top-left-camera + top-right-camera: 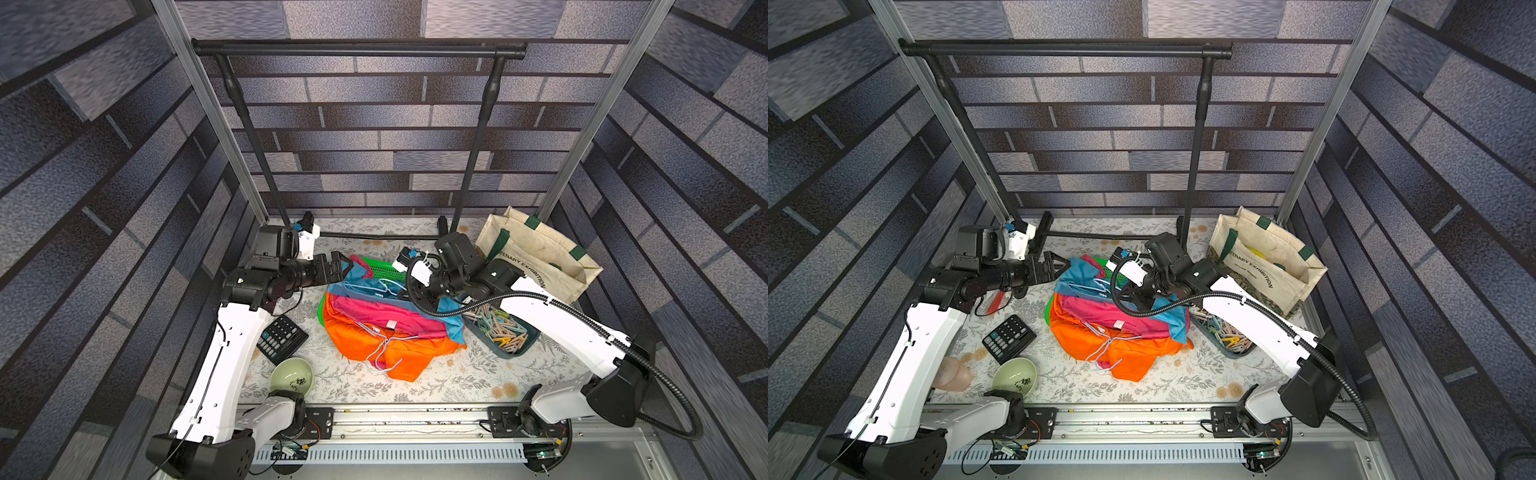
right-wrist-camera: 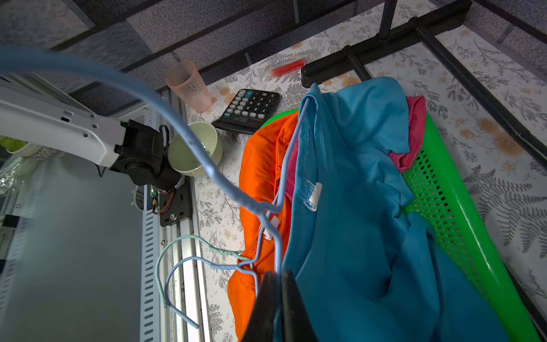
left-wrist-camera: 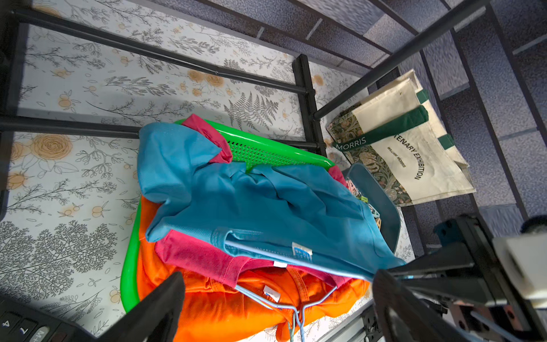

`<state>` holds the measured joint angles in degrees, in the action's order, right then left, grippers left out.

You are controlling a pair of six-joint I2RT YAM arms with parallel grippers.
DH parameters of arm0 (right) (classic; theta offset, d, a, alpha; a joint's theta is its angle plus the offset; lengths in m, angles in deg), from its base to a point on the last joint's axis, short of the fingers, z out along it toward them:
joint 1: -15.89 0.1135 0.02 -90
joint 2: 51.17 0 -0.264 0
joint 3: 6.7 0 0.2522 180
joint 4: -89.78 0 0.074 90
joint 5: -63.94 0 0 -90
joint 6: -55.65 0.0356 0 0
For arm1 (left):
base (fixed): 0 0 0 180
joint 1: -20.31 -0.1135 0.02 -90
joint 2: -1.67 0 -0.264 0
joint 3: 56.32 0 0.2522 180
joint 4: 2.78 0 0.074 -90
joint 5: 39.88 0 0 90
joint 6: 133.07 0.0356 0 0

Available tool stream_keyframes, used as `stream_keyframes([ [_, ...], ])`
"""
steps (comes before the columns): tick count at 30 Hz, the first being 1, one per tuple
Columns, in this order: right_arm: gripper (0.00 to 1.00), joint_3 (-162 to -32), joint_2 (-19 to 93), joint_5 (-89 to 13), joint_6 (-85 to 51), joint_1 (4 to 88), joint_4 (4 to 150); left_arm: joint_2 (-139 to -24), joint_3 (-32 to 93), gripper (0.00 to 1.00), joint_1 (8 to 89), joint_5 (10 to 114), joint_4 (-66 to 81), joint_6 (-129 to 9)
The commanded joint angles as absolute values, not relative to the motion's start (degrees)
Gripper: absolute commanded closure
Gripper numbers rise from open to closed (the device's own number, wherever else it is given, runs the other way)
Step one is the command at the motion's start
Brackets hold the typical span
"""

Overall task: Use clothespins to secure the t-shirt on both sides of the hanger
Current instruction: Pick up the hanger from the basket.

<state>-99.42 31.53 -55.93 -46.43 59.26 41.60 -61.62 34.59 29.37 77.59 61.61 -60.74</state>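
Note:
A blue t-shirt (image 1: 415,301) lies on top of a pink one and an orange one (image 1: 374,345), piled in a green basket (image 1: 380,270). A light blue wire hanger (image 2: 285,165) runs through the blue t-shirt's collar. My right gripper (image 2: 278,279) is shut on that hanger's wire beside the collar; in both top views it sits over the pile's right side (image 1: 411,293). My left gripper (image 3: 275,296) stands open with nothing between its fingers, at the pile's left edge (image 1: 341,269). The clothespins (image 1: 505,332) fill a dark teal tray right of the pile.
A black clothes rack (image 1: 357,50) stands at the back, its base bars on the table behind the basket. A cream tote bag (image 1: 536,253) leans at the back right. A calculator (image 1: 282,338), a green bowl (image 1: 291,376) and a pink cup (image 1: 953,374) sit front left.

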Motion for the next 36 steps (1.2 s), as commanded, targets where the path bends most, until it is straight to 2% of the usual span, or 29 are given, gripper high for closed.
stream_keyframes([
  [1,1.00,-102.16,33.27,-66.52,-42.82,57.15,43.64,-59.81,34.52,0.02,31.86,79.62,63.45,-57.68],
  [5,1.00,-102.55,34.24,-68.88,-42.39,55.68,43.36,-60.67,35.87,0.22,36.98,79.94,64.37,-56.13],
  [7,1.00,-102.63,34.47,-70.38,-41.75,54.57,43.58,-61.15,36.90,0.26,38.98,79.38,64.77,-55.60],
  [9,1.00,-102.77,34.72,-72.60,-40.88,53.25,43.82,-61.33,37.40,0.24,40.13,78.88,64.70,-55.33],
  [11,1.00,-102.82,34.85,-73.57,-39.75,52.25,44.49,-61.20,37.29,0.03,40.68,78.07,64.14,-55.20],
  [12,1.00,-102.82,34.82,-73.32,-39.28,51.96,44.70,-61.11,37.13,0.00,40.85,77.02,63.78,-55.35],
  [22,1.00,-102.41,31.62,-66.72,-33.85,50.17,48.08,-56.59,34.53,0.00,41.13,74.18,56.22,-58.28],
  [31,1.00,-113.06,25.85,-49.24,-32.47,50.08,43.10,-59.76,39.83,0.00,41.15,74.71,57.26,-57.74],
  [36,1.00,-117.95,24.51,-50.86,-31.03,50.08,41.56,-60.21,44.03,0.00,41.41,74.35,57.10,-57.13],
])
